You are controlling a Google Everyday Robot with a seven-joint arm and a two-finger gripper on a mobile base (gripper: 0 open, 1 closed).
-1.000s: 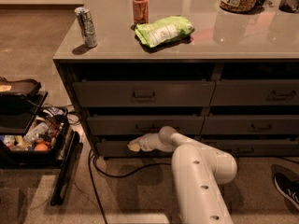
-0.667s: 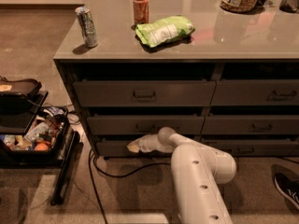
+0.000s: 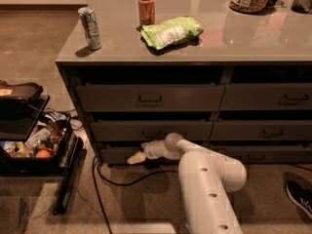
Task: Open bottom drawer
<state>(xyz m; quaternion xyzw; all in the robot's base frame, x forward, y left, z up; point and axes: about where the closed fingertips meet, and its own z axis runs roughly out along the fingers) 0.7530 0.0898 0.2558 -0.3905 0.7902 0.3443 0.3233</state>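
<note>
The gripper [image 3: 136,157] lies against the bottom drawer [image 3: 113,155] front, just left of centre. Whether it is open or closed cannot be told.

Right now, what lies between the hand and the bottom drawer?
Nothing shows in the camera view: the hand, low down, overlaps the bottom drawer.

Bottom drawer [image 3: 114,155], lowest in the left drawer stack [image 3: 117,130]
Its slim, dark grey-brown front panel runs level under the stack's two taller fronts, just above the floor; the hand [image 3: 137,157] covers its centre.
</note>
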